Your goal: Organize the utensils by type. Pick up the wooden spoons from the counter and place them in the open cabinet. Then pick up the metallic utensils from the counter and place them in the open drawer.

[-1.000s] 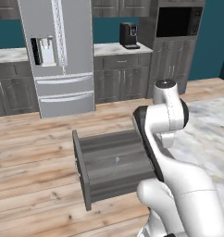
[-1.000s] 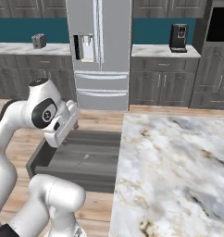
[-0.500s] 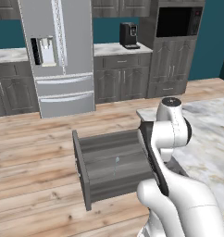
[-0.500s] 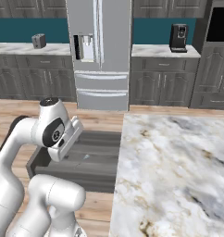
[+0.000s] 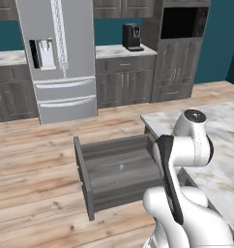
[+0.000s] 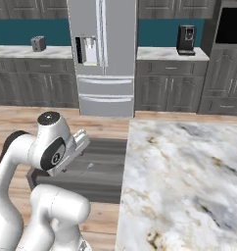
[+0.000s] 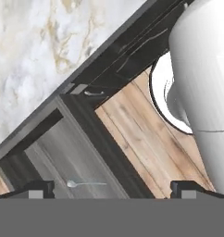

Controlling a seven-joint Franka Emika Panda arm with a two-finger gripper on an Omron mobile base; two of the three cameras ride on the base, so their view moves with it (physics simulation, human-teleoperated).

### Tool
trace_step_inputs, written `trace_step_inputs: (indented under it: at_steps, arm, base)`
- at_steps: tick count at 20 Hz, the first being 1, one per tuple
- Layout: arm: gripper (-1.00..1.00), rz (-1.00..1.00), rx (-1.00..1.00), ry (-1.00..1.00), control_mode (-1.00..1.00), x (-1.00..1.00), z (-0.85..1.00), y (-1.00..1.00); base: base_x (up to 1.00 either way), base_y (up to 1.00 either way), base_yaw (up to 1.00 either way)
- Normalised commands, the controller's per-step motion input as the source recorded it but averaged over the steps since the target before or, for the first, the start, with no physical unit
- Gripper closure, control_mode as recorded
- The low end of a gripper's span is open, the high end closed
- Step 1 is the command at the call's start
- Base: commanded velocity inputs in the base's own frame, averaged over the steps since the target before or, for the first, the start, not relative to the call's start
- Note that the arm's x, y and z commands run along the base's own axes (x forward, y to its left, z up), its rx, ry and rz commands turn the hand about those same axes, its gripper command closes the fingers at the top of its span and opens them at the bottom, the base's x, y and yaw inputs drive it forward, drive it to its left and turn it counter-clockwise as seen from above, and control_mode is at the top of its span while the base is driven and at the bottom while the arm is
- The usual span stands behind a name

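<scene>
The small metal spoon (image 7: 85,183) is lying flat on the floor of the open drawer (image 5: 120,170), handle pointing away from the round bowl end; in the left base view it's showing as a faint pale sliver (image 5: 121,167) mid-drawer, and in the right base view as a tiny light mark (image 6: 90,165) on the drawer bottom (image 6: 98,169). Nothing is touching it. The drawer is standing pulled out from the dark cabinets under the counter (image 6: 189,181), its flat front panel (image 5: 84,176) facing the wood floor (image 5: 36,160). The gripper (image 7: 113,187) is hanging above the drawer w/ its two dark tips spread wide apart – nothing between them – one tip (image 7: 36,188) over the drawer's inside, the other (image 7: 190,187) over the floor boards beside it. In the right base view the hand (image 6: 76,145) is sitting just above the drawer's far edge, arm folded tight over the base. The marble counter is running beside the drawer, veined brown and grey. Farther back – a steel fridge (image 5: 56,58) against the teal wall, a coffee machine (image 6: 187,39) on the rear counter, a toaster (image 6: 38,43) to the fridge's other side, and a wall oven (image 5: 182,24) in the tall dark unit.
</scene>
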Motion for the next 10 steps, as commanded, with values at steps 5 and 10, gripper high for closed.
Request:
trace_step_inputs:
  at_steps: [5, 10]
  arm:
    - [-1.0, 0.0, 0.0, 0.0, 1.0, 0.0, 0.0, 0.0]
    - [-1.0, 0.0, 0.0, 0.0, 1.0, 0.0, 0.0, 0.0]
  base:
    - [-0.57, -0.01, -0.37]
    - [-0.61, 0.0, -0.38]
